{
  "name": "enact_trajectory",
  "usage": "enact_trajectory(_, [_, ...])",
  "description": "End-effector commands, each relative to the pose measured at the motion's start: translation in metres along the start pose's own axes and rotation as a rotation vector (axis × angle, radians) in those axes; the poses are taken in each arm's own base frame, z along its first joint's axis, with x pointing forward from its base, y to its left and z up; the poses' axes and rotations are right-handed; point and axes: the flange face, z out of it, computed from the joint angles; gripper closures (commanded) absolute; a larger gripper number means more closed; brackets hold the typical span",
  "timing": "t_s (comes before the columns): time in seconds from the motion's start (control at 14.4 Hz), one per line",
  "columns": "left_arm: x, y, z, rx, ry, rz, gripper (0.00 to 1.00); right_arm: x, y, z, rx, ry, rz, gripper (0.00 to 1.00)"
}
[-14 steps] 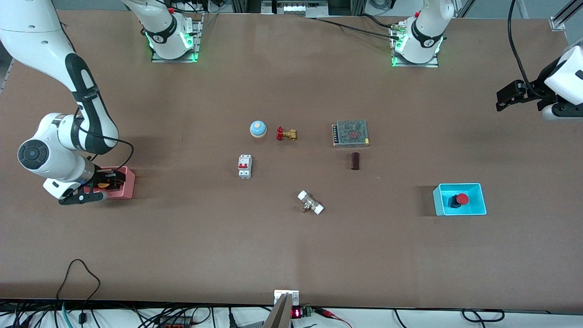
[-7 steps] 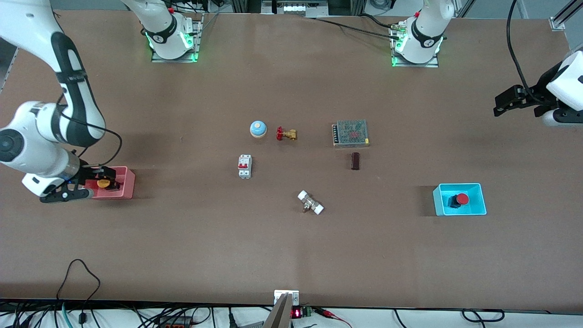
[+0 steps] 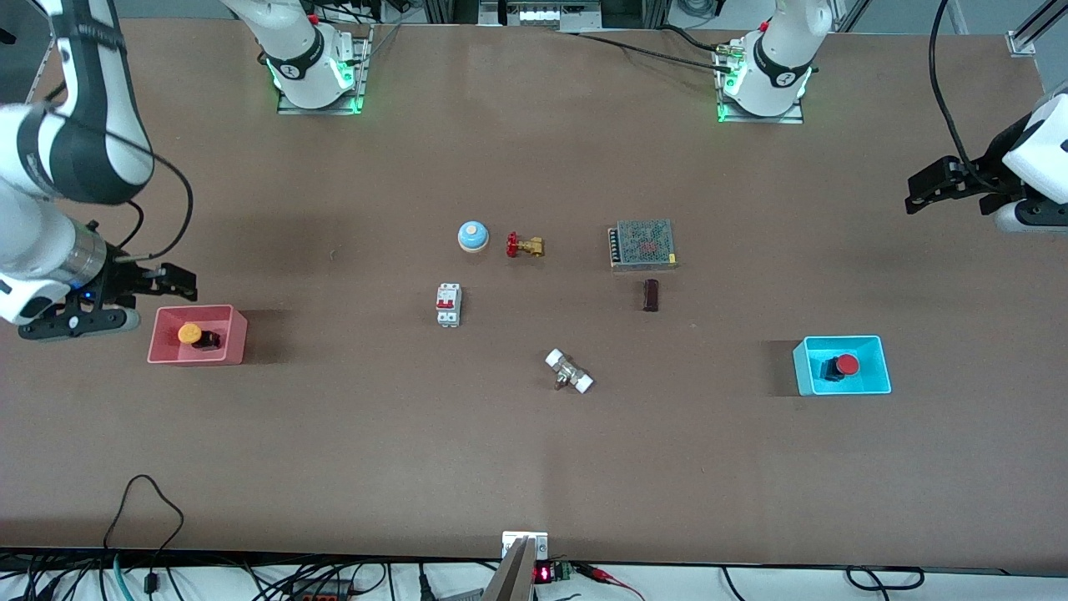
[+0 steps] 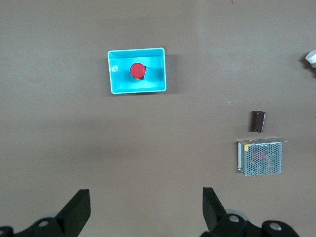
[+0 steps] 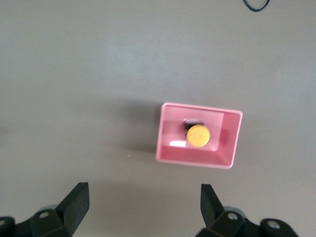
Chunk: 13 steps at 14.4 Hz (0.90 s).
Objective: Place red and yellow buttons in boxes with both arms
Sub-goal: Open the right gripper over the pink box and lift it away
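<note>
While both arms hang above the counter [image 3: 534, 467], each pincer is spread wide and holds nothing. Right pincer [image 3: 179, 282]: over the counter at the right arm's end, just beside the pink-red box [image 3: 198, 357], fingers [image 5: 74, 205] parted in the right wrist view. Left pincer [image 3: 918, 190]: over the left arm's end of the counter, near that edge, well apart from the cyan box [image 3: 843, 388], fingers [image 4: 76, 212] likewise apart. Yellow button [image 3: 190, 334]: inside the pink-red box, cap up on its black base, at the right arm's end. Red button [image 3: 843, 366]: inside the cyan box, toward the left arm's end. Other items, mid-counter: blue bell [image 3: 472, 236] with tan centre; brass valve [image 3: 526, 246] with red handwheel, just beside the bell; white circuit breaker [image 3: 449, 305], nearer the front camera than the bell; metal mesh power supply [image 3: 642, 244]; small dark block [image 3: 651, 295], near the power supply and nearer the camera; white-ended fitting [image 3: 569, 371], nearest the camera of the group.
</note>
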Motion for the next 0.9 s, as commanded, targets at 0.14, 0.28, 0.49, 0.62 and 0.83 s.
enact_trajectory(0.14, [0.002,0.025,-0.006,-0.011,-0.003,0.053,0.00,-0.009,-0.034,-0.095,-0.001,-0.045,0.048,0.00])
enact_trajectory(0.28, [0.001,0.024,-0.007,-0.011,-0.002,0.050,0.00,-0.017,-0.047,-0.112,0.007,-0.054,0.029,0.00])
enact_trajectory(0.49, [0.000,0.024,-0.007,-0.010,-0.003,0.050,0.00,-0.021,-0.049,-0.114,0.005,-0.069,0.064,0.00])
enact_trajectory(0.62, [0.000,0.025,-0.007,-0.011,-0.003,0.052,0.00,-0.025,-0.045,-0.107,0.006,-0.125,0.071,0.00])
enact_trajectory(0.83, [-0.001,0.025,-0.008,-0.011,-0.006,0.050,0.00,-0.025,-0.044,-0.119,0.006,-0.119,0.070,0.00])
